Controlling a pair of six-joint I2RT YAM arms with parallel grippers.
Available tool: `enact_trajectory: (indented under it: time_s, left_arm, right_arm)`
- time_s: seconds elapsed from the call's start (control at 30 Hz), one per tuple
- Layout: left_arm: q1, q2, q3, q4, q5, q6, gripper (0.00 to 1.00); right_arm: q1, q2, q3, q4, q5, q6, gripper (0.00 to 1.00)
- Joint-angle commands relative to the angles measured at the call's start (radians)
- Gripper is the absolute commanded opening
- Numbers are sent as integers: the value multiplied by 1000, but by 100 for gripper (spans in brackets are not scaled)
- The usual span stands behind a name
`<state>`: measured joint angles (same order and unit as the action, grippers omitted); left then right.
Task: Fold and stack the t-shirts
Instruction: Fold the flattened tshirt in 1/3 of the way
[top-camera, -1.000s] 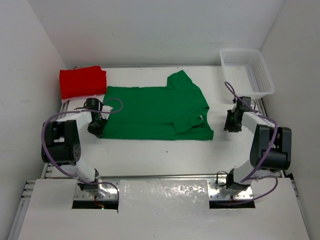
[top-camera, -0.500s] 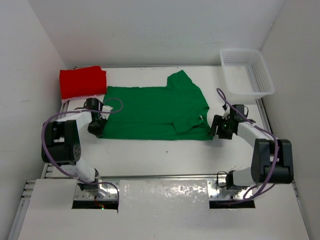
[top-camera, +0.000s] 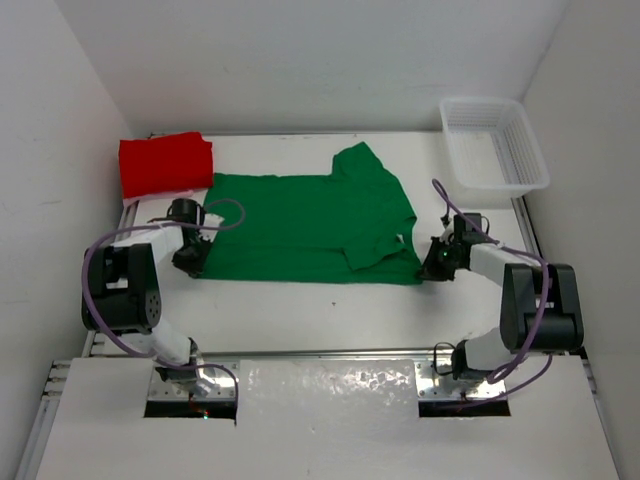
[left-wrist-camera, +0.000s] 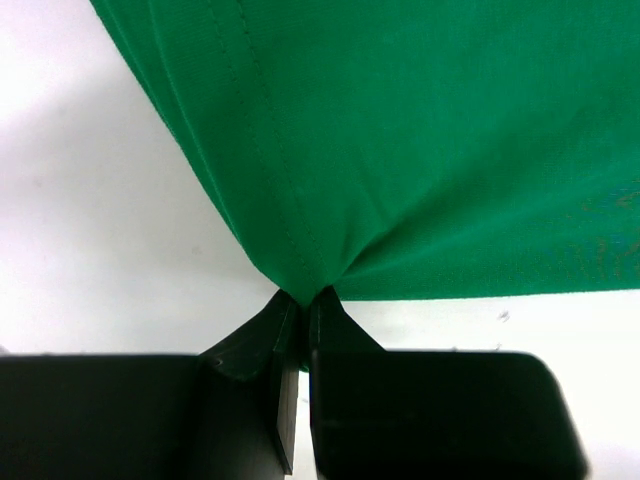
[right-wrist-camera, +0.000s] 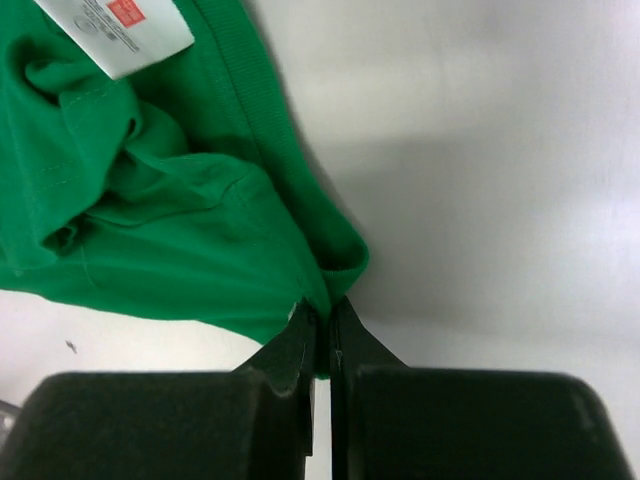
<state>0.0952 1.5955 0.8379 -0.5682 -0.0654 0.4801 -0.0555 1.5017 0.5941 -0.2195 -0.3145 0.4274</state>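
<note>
A green t-shirt (top-camera: 310, 225) lies spread across the middle of the table, one side folded over with a sleeve pointing to the back. My left gripper (top-camera: 190, 258) is shut on its near left corner; the left wrist view shows green cloth (left-wrist-camera: 400, 150) puckered between the closed jaws of that gripper (left-wrist-camera: 303, 297). At the shirt's near right corner my right gripper (top-camera: 432, 268) is shut on the ribbed collar edge (right-wrist-camera: 345, 262), with the white neck label (right-wrist-camera: 120, 25) just beyond. A folded red t-shirt (top-camera: 165, 164) rests at the back left.
A white mesh basket (top-camera: 493, 143) stands at the back right corner. Walls close in on the left, back and right. The arm bases sit on a foil-covered strip (top-camera: 330, 385) at the near edge.
The right arm swung in from the right side of the table to the shirt's near right corner and its jaws closed on the collar edge. The left gripper kept its hold.
</note>
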Motion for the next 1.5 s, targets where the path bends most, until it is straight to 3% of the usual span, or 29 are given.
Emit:
enact_trajectory:
  time_s: [0.0,0.23,0.3,0.33,0.37,0.47,0.53,0.67,0.73,0.8,0.83,1.0,1.07,1.2,1.33,1.47]
  left_arm:
    - [8,-68,-48,-48,-99,44,0]
    - [9,-193,-132,-186,-139,97,0]
    - [9,-197,-148,-202,-145,103,10]
    - [9,-197,-154,-212,-149,106,18]
    - [8,-190,-157,-217,-155,107,34]
    - [9,-187,-117,-249,-223,120,47]
    - [9,-193,-57,-283,-296,120,51]
    - [8,-198,284,-346,-338,104,58]
    - [2,-186,413,-366,-262,77,58]
    - [-44,-183,556,-386,-72,78,58]
    - [-81,-175,599,-386,-36,72,59]
    - [-84,-111,537,-322,-65,-11,58]
    - [-84,-95,452,-300,-12,-27,55]
    - [-190,-138,313,-245,120,-41,53]
    - [-291,-160,233,-196,113,-55,53]
    - [-293,-114,161,-185,67,-64,51]
  right_arm:
    - [3,-78,-31,-125,66,19,0]
    - [26,-273,-178,-247,117,65,3]
    - [31,-302,-204,-256,91,74,22]
    - [31,-307,-212,-265,78,73,45]
    - [31,-310,-208,-293,75,73,50]
    - [10,-324,-148,-345,115,54,61]
    - [-10,-354,-61,-409,170,36,61]
    - [-12,-411,114,-503,281,-25,55]
    - [-10,-417,176,-501,230,-76,44]
    - [38,-403,205,-471,114,-70,25]
    - [92,-393,213,-466,115,-43,24]
    - [389,-337,127,-371,161,184,7]
    - [433,-318,76,-295,157,229,1]
    - [480,-272,21,-172,114,266,0]
    - [532,-196,56,-152,138,264,0]
    - [536,-137,42,-119,161,263,0]
